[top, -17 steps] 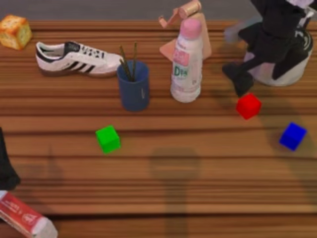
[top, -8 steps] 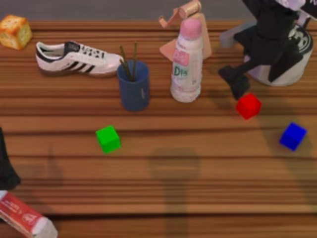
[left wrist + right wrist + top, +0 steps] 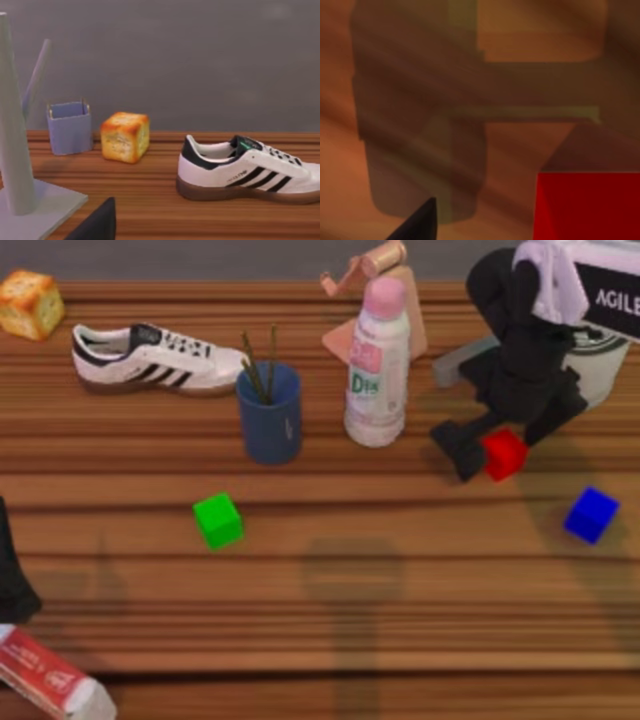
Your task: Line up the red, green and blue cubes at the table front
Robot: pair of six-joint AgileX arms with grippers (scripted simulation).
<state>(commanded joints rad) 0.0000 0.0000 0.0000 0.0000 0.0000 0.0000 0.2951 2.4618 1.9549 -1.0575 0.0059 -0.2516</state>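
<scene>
The red cube (image 3: 505, 455) lies right of centre on the table (image 3: 400, 620), and my right gripper (image 3: 500, 445) is open around it, one dark finger (image 3: 460, 452) on its left side and the other behind it on the right. In the right wrist view the red cube (image 3: 590, 205) fills a corner close to a black fingertip (image 3: 420, 222). The blue cube (image 3: 590, 514) sits alone further right and nearer the front. The green cube (image 3: 218, 520) rests left of centre. My left gripper (image 3: 10, 575) stays parked at the left edge, one fingertip (image 3: 100, 225) showing well off centre.
A blue cup (image 3: 270, 415) with sticks, a pink-capped bottle (image 3: 378, 365) and a sneaker (image 3: 155, 358) stand behind the cubes. An orange-tan block (image 3: 30, 303) is at the back left, a red-and-white carton (image 3: 50, 675) at the front left, a white mug (image 3: 600, 370) behind the right arm.
My right gripper has come down and forward from behind the red cube until its fingers straddle it. The cubes and the left arm have not moved.
</scene>
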